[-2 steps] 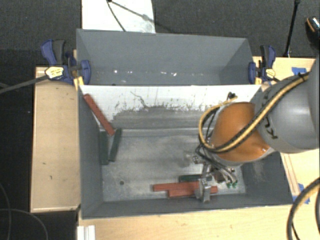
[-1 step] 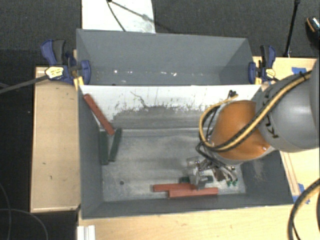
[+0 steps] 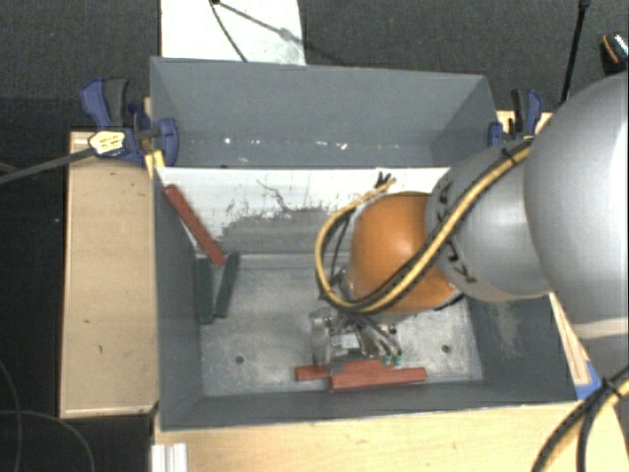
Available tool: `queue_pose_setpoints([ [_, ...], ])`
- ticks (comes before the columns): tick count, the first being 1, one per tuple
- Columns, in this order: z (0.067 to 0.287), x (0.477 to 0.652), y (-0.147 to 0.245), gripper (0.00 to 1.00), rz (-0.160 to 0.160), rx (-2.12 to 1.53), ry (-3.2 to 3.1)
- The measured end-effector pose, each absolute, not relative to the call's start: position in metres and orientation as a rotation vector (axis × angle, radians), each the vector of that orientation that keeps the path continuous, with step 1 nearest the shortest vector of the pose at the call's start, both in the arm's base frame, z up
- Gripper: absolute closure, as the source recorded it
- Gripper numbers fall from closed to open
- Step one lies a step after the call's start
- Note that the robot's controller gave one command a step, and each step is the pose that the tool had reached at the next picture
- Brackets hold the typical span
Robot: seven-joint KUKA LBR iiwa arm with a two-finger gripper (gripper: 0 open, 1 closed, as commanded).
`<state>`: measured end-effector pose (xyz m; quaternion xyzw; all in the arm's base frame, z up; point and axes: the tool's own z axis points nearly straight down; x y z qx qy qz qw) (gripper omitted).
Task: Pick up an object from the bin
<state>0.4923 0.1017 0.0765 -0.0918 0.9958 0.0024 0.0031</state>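
My gripper (image 3: 346,342) hangs low over the front middle of the bin floor, under the arm's orange cover. Directly beneath and just in front of it lies a flat red-brown bar (image 3: 366,375), stretched left to right along the bin's front wall. The gripper's lower end meets the bar's top edge in this view; whether it touches the bar I cannot tell.
A long red-brown stick (image 3: 191,222) leans along the left wall toward the back corner. Beside it, a dark green angled piece (image 3: 213,287) rests against the left wall. The arm enters from the right and covers the right half of the bin.
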Motion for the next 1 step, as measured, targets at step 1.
queue_pose_setpoints([
  [1, 0.0774, 0.4941, 0.0965, 0.00, 0.003, -0.274, 3.120],
])
